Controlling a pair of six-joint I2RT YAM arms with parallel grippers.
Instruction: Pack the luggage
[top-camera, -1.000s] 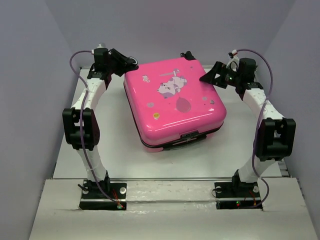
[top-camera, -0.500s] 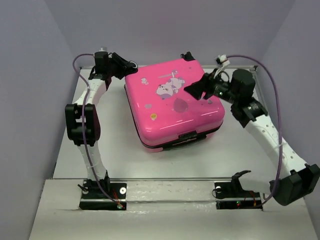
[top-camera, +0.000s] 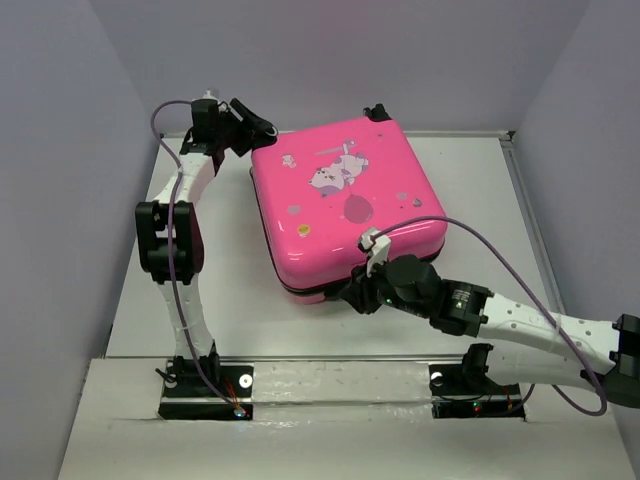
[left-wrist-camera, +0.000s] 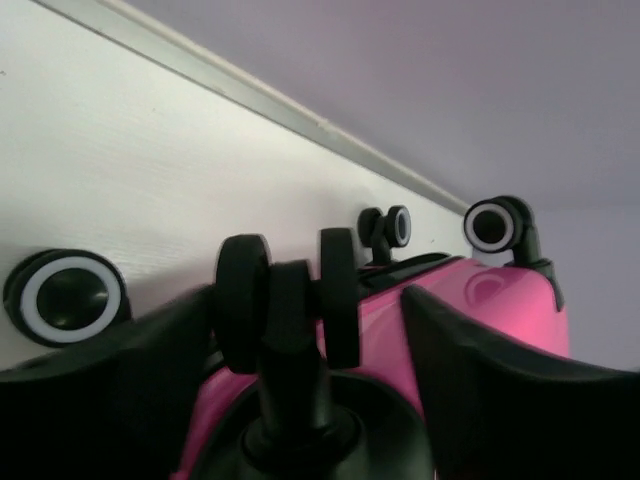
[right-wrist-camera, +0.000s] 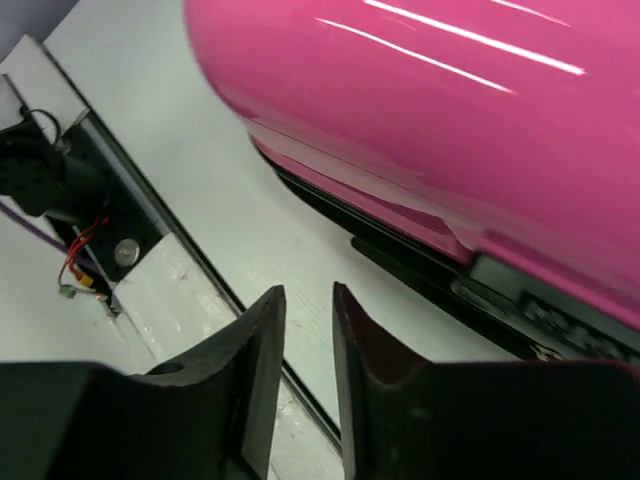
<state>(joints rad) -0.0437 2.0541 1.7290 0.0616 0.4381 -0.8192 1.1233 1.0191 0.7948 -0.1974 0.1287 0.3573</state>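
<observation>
The luggage (top-camera: 340, 200) is a hot-pink hard-shell suitcase with a cartoon print, lying flat and closed mid-table. My left gripper (top-camera: 262, 128) is at its far left corner. In the left wrist view the left gripper (left-wrist-camera: 305, 300) stands open, with a black twin wheel (left-wrist-camera: 240, 305) of the luggage (left-wrist-camera: 470, 300) between its fingers. My right gripper (top-camera: 350, 297) hangs low at the front edge, beside the black zipper trim. In the right wrist view the right gripper (right-wrist-camera: 306, 292) shows only a narrow gap with nothing in it, and the luggage (right-wrist-camera: 450, 110) lies just beyond.
A metal rail (top-camera: 330, 358) runs along the near table edge ahead of both arm bases. An arm base with red wires (right-wrist-camera: 70, 180) sits left of the right gripper. More luggage wheels (left-wrist-camera: 68, 298) show on the far side. Grey walls close in on three sides.
The right arm has swung from the luggage's far right corner, over its lid, down to its front edge, its jaws narrowing. The left gripper's jaws have widened around the wheel.
</observation>
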